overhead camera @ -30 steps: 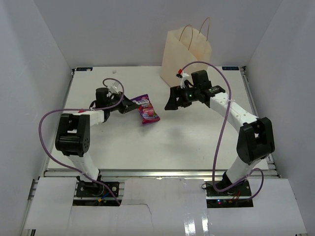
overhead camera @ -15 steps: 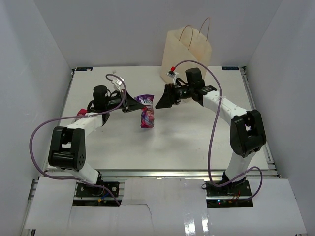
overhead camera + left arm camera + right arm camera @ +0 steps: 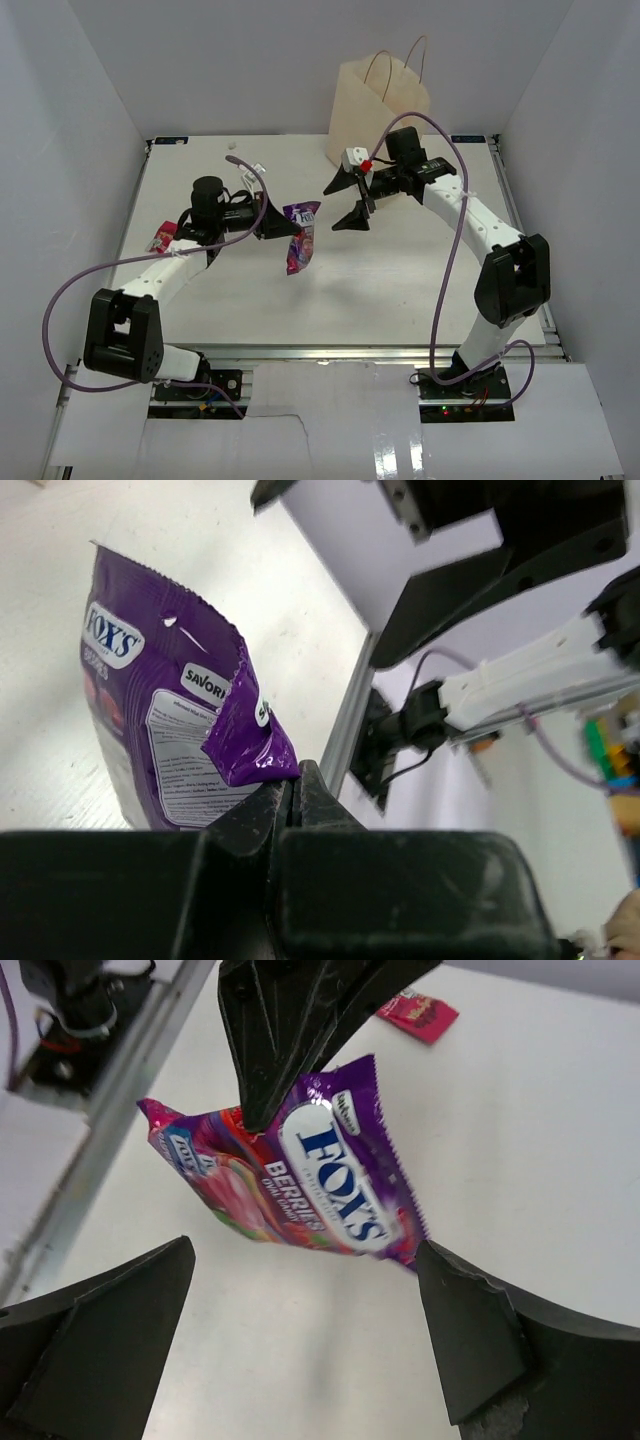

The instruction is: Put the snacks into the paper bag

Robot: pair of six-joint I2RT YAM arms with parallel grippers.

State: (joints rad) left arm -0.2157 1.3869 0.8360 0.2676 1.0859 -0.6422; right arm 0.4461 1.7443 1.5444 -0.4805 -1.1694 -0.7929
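Far L on the table point(image 3: 390, 280), a small red pkt point(image 3: 162, 238) lies flat beside the L arm point(image 3: 160, 272), apart from everything else. That arm reaches fwd & toward centre. The L gripper point(image 3: 279, 226) is clamped tight on the side edge of the purple pkt point(image 3: 300, 236), jaws pressed together w/ the foil pinched between them; the L wrist view shows a crumpled edge caught right at the tips. The pkt reads FOX'S and hangs tilted from that pinch, lower end well above the table w/ a faint shadow under it. The bottom edge is clear of the surface. Its front faces the R wrist cam and its back, w/ the small print, faces the L wrist cam. Just R of the pkt, the R gripper point(image 3: 347, 202) is spread wide, holding nothing, aimed at the pkt. In the R wrist view the pkt sits between the two black fingers point(image 3: 95, 1345) but clear of both. The R arm point(image 3: 475, 215) arcs from its base at near R up to mid-table. At the back R, the paper bag point(image 3: 365, 105) stands upright by the table's far edge, mouth up, two thin handles raised, behind the R gripper & well apart from the pkt.
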